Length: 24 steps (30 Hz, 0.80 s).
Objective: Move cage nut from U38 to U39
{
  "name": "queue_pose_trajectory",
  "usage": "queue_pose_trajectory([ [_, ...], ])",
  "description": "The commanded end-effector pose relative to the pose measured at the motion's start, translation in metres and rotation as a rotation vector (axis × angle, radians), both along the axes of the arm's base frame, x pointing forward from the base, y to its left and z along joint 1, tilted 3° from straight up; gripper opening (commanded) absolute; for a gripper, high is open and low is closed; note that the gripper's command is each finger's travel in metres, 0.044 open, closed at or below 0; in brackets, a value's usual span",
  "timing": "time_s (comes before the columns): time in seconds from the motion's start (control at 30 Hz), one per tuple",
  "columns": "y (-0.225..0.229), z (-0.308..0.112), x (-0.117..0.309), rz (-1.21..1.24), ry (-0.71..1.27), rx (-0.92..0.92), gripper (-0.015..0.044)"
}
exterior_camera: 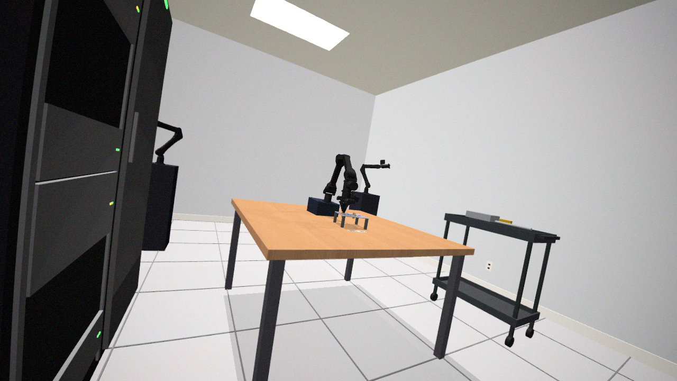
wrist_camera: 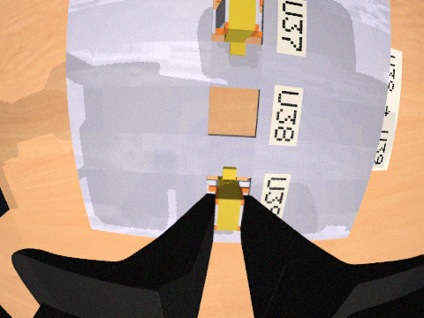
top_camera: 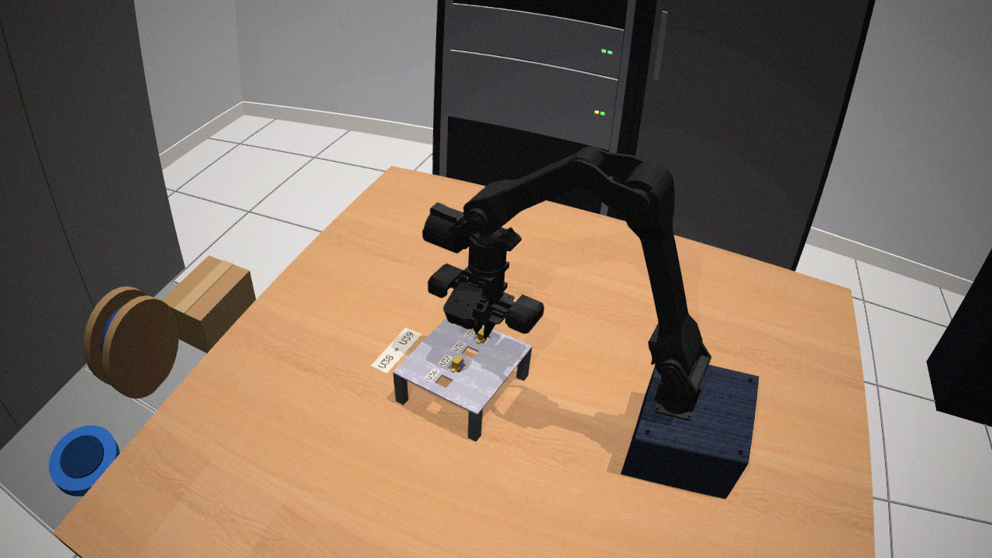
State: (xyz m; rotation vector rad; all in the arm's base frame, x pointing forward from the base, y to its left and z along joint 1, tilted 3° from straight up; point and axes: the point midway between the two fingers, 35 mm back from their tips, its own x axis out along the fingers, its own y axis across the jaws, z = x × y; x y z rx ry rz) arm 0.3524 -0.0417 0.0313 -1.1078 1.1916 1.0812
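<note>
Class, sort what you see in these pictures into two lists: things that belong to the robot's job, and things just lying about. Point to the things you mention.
Part of the job:
- hand (top_camera: 485, 332) (wrist_camera: 228, 203)
- nut in its grip (top_camera: 480, 337) (wrist_camera: 229, 214)
- rail plate (top_camera: 496, 378) (wrist_camera: 132, 150)
- U38 hole (top_camera: 470, 352) (wrist_camera: 233, 112)
- other nut, to be left alone (top_camera: 456, 362) (wrist_camera: 242, 18)

Just lying about:
- spool (top_camera: 142, 346)
- carton (top_camera: 229, 305)
- blue ring (top_camera: 60, 471)
- cart (exterior_camera: 492, 228)

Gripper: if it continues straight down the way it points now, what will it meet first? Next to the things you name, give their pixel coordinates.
Probably the rail plate (top_camera: 494, 378) (wrist_camera: 132, 146) around hole U39, with the held cage nut (top_camera: 480, 337) (wrist_camera: 229, 214) meeting it before the gripper's fingertips. How much gap remains, if any, I cannot tell.
</note>
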Motion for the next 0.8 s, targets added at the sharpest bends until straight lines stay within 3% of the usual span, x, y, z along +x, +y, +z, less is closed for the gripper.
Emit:
queue_pose_trajectory([
  [0.0, -0.0003, -0.0022, 0.0000, 0.004, 0.007, -0.002, 0.0033],
  [0.43, -0.0004, -0.0025, 0.0000, 0.004, 0.007, -0.002, 0.0033],
  [0.77, 0.0000, -0.0006, 0.0004, 0.000, 0.001, 0.000, 0.0295],
])
